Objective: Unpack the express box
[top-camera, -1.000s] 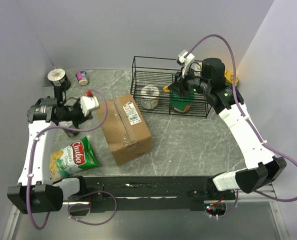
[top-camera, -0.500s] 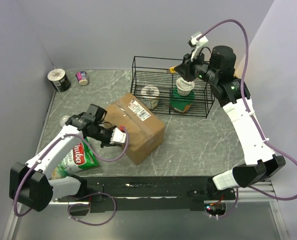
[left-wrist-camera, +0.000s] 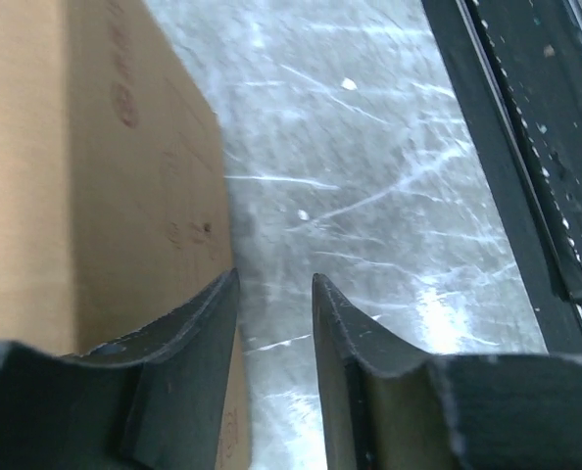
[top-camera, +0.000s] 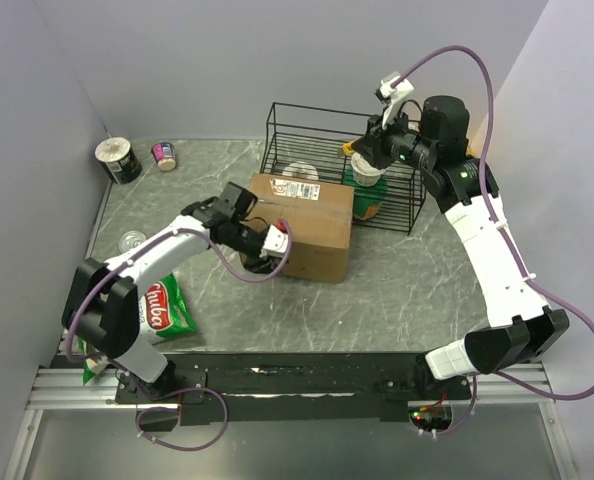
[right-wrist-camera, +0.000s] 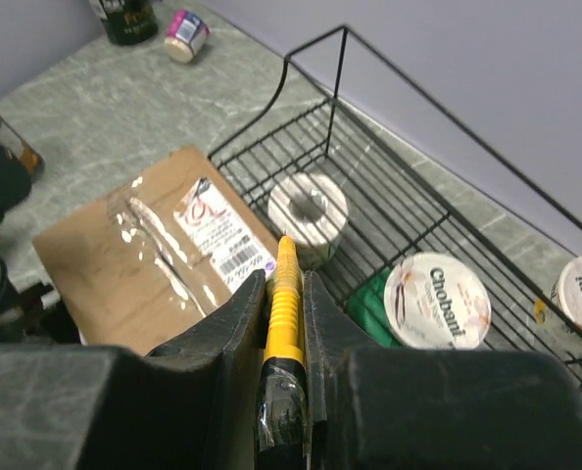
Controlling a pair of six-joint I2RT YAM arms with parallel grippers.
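Two arms flank box [top-camera: 307, 208], mid-bench [top-camera: 407, 270], long axis L-R. L pincer [left-wrist-camera: 271, 284] narrow, empty, beside its near-left corner. R pincer [right-wrist-camera: 282, 277] clamps yellow tool [right-wrist-camera: 284, 313] over basket [right-wrist-camera: 389, 215]; box lies near-left of it.

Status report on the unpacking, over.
Left gripper open, empty, beside express box. Right gripper shut on yellow tool. Box taped shut, label up, beside wire basket.
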